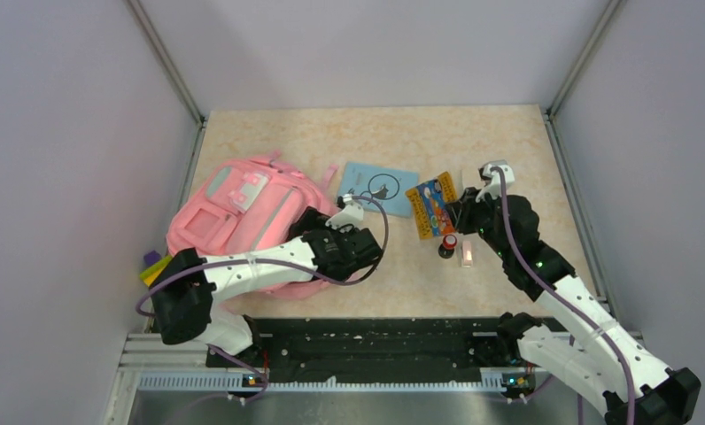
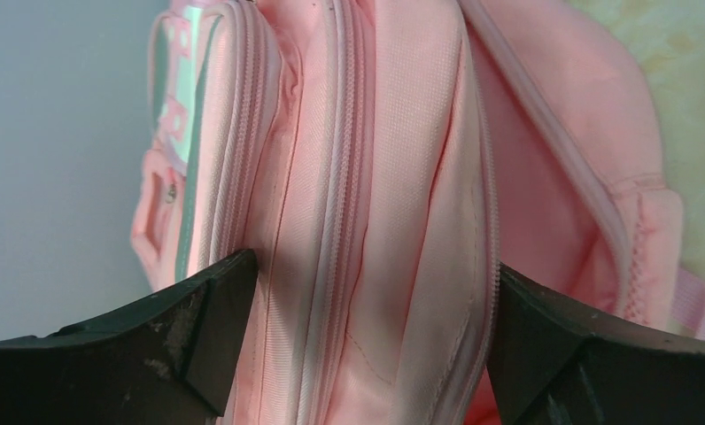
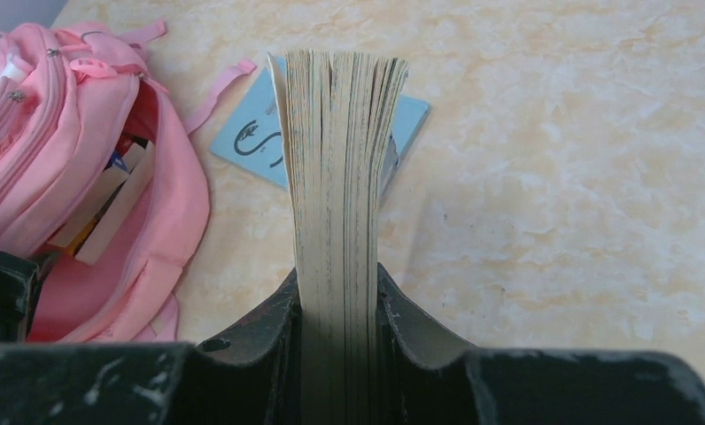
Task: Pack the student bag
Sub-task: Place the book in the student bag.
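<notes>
Gaping student bag, a few books inside.

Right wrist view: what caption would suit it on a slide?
Right gripper clamps a thick book; open pink backpack beyond.

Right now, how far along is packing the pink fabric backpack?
Partly done. Done: the pink fabric backpack lies unzipped with flat items already inside. In hand: the right gripper clamps a thick colourful-covered book; the left gripper stands wide around the bag's front section. Left: the thin light-blue booklet, a small red-capped item and a small pale block on the table.
</notes>
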`<state>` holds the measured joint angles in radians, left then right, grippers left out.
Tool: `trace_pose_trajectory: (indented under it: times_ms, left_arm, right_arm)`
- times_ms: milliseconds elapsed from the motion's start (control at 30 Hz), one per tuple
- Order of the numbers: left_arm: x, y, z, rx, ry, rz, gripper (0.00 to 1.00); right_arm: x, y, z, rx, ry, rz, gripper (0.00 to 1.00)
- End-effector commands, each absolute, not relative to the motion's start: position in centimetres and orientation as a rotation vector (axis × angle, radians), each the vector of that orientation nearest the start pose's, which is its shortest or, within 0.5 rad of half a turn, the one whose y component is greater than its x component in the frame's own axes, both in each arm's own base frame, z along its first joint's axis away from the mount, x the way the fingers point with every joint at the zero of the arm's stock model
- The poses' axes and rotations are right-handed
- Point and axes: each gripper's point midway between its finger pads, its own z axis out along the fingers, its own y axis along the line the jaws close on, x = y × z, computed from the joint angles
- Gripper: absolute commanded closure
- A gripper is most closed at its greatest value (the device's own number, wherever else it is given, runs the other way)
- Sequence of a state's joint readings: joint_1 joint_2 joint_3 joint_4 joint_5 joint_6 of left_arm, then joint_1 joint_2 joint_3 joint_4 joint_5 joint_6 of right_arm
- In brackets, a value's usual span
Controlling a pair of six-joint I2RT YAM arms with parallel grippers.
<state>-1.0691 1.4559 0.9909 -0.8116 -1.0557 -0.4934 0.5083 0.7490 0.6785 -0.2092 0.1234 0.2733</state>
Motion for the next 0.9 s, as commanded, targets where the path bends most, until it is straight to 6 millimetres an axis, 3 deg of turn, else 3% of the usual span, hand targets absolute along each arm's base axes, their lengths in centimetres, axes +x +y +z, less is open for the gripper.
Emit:
trace_pose_trajectory:
  times_ms: [0, 133, 233, 333, 467, 567, 767, 867]
  left_arm:
    - [24.9, -12.4, 17.6, 0.404, 1.965, 0.858, 0.06]
    - [24.8, -11.5, 19.1, 0.399, 1.930, 0.921, 0.06]
    - [24.6, -10.8, 20.3, 0.394, 1.901, 0.976, 0.14]
    - [24.4, -10.0, 21.6, 0.373, 1.872, 1.021, 0.48]
    - [24.1, -9.0, 23.7, 0.355, 1.837, 1.076, 0.74]
    - [24.3, -9.0, 25.1, 0.348, 1.829, 1.069, 0.99]
    - [24.7, -9.2, 28.8, 0.339, 1.841, 0.955, 1.00]
    - [25.3, -10.2, 28.9, 0.363, 1.910, 0.710, 1.00]
  right_arm:
    - [27.3, 15.2, 26.8, -0.116, 1.723, 0.540, 1.00]
    - [26.8, 16.6, 27.1, -0.127, 1.720, 0.645, 1.00]
    - [26.0, 18.2, 27.3, -0.134, 1.719, 0.771, 1.00]
    - [25.1, 20.2, 27.8, -0.117, 1.708, 0.950, 1.00]
    - [24.0, 22.3, 27.5, -0.041, 1.713, 1.186, 1.00]
    - [23.1, 24.1, 27.9, -0.011, 1.695, 1.314, 1.00]
    - [22.0, 27.8, 28.8, 0.018, 1.657, 1.446, 1.00]
    - [21.7, 29.9, 29.4, 0.021, 1.631, 1.517, 1.00]
